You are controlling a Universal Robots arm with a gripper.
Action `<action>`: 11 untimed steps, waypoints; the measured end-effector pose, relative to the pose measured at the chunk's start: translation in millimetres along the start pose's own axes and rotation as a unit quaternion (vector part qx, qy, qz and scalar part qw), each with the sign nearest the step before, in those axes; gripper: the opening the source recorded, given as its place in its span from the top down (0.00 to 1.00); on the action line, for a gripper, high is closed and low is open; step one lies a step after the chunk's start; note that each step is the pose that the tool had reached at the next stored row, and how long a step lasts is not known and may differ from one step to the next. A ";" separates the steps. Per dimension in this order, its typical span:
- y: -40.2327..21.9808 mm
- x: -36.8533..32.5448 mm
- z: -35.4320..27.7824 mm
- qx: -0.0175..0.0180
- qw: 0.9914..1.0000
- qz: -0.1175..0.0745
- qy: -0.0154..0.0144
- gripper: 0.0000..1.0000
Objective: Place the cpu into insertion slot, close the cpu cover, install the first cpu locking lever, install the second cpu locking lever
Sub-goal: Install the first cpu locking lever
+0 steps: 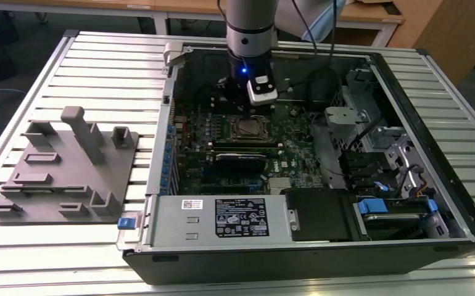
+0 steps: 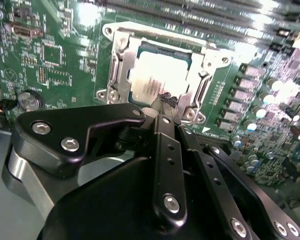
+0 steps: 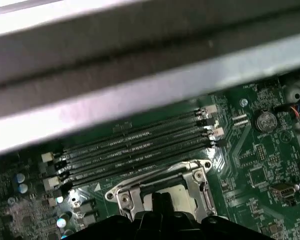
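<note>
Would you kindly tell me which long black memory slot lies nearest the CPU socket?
The last long black memory slot, directly bordering the silver-framed CPU socket; the others lie farther from it.

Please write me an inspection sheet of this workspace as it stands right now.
Surface: slatted metal table carrying an open computer case.
Job's things: the cpu lies in the insertion slot on the green board; the cpu cover is down around it.
Clutter: grey fixture block at the exterior view's left; grey box with a label inside the case.
Grippers: the gripper is shut, its tip just over the socket's edge, holding nothing.
Cables: dark cables run from the arm into the case.
Surroundings: wooden desks behind the table.
</note>
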State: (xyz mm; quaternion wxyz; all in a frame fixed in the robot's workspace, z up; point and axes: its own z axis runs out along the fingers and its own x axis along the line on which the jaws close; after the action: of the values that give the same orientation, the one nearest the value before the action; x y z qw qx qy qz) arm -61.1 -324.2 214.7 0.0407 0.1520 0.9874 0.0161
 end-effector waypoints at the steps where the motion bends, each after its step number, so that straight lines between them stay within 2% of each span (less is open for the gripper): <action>1: -1.6 -0.5 -0.1 0.000 1.000 0.000 0.000 0.90; 7: -10.8 -3.4 -0.2 0.000 1.000 -0.002 0.000 0.90; 11: -11.0 -3.5 0.6 -0.002 1.000 -0.022 0.001 0.90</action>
State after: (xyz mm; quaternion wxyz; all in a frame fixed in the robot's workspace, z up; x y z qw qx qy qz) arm -61.0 -335.8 213.9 0.0405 0.1298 0.9906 0.0171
